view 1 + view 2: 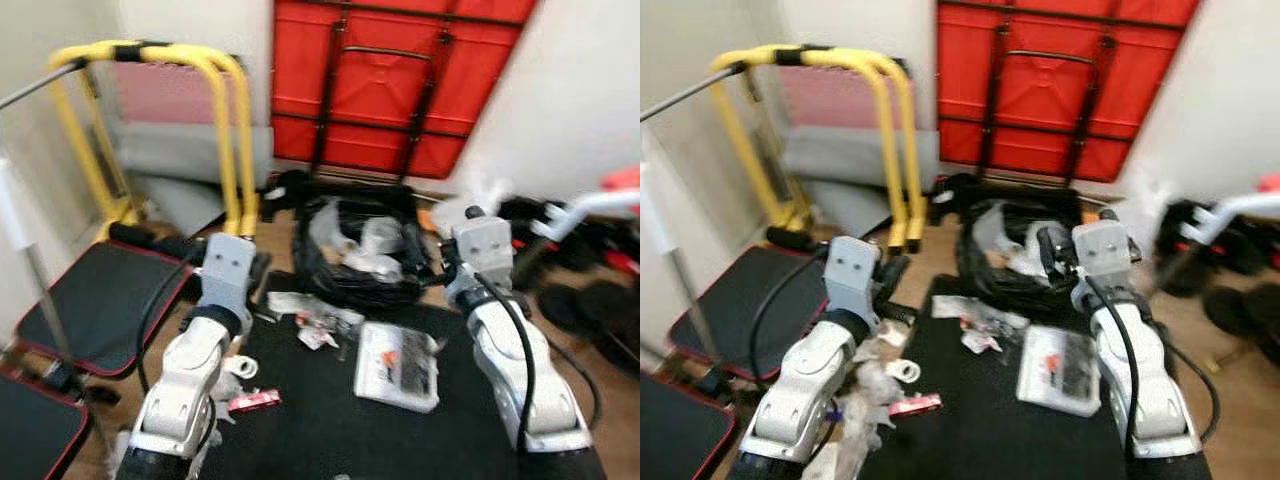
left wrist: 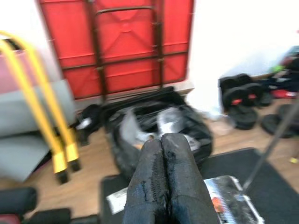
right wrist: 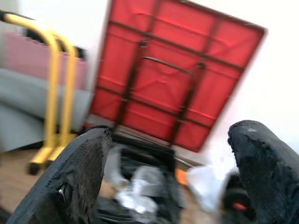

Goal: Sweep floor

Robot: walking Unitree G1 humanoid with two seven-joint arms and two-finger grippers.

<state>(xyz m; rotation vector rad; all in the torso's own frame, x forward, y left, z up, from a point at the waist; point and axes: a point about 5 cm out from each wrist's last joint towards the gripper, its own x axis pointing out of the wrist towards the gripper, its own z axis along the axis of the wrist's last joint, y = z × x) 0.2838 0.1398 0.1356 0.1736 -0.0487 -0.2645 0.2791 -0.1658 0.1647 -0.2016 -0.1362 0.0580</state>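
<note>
Litter lies on a black floor mat (image 1: 330,420): a clear plastic packet (image 1: 397,365), a red wrapper (image 1: 253,401), torn wrappers (image 1: 315,325) and crumpled white paper (image 1: 875,385). Beyond the mat an open black bag (image 1: 360,250) holds plastic rubbish. My left gripper (image 2: 162,139) is raised over the mat's left edge, shut with nothing in it. My right gripper (image 3: 170,140) is held up near the bag's right side, open and empty, its fingers (image 3: 84,163) wide apart. A grey pole (image 1: 35,270) stands at the far left.
A red folded panel (image 1: 390,80) leans on the back wall. A yellow tube frame (image 1: 225,130) stands at back left, over black pads with red trim (image 1: 95,300). Black weights (image 1: 590,300) and a white handle (image 1: 590,205) crowd the right side.
</note>
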